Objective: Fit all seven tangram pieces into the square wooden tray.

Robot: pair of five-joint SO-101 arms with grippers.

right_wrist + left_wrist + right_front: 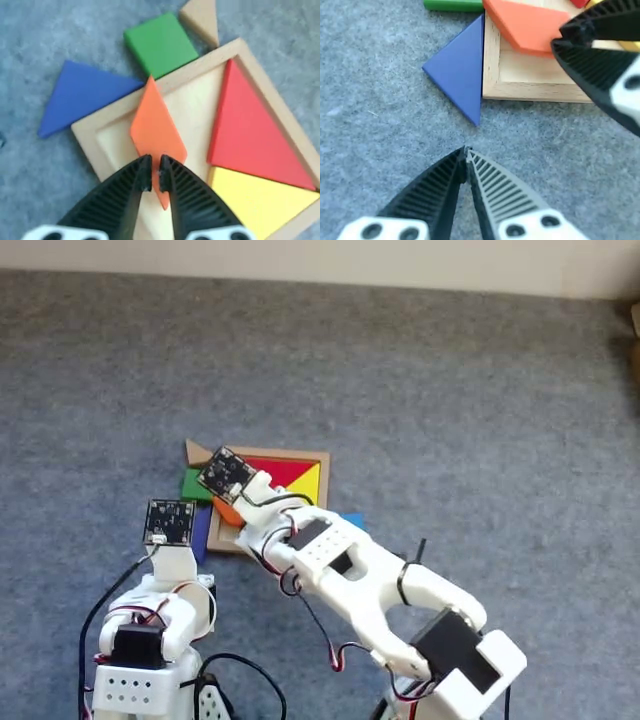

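Right pincer (pixel 155 179) holds orange parallelogram (pixel 156 125), long axis toward green piece (pixel 160 44).

The tray (pixel 491 65) is pale bare wood, smooth and matt. The orange piece (pixel 157 135), red triangle (pixel 245 135), yellow piece (pixel 255 197), green piece (pixel 160 44) and blue triangle (pixel 82 95) have smooth matt paint. The tan triangle (pixel 202 20) looks like unpainted wood. The bench (pixel 480 390) carries rough, fuzzy grey cloth. The jaws are black ribbed matt plastic.
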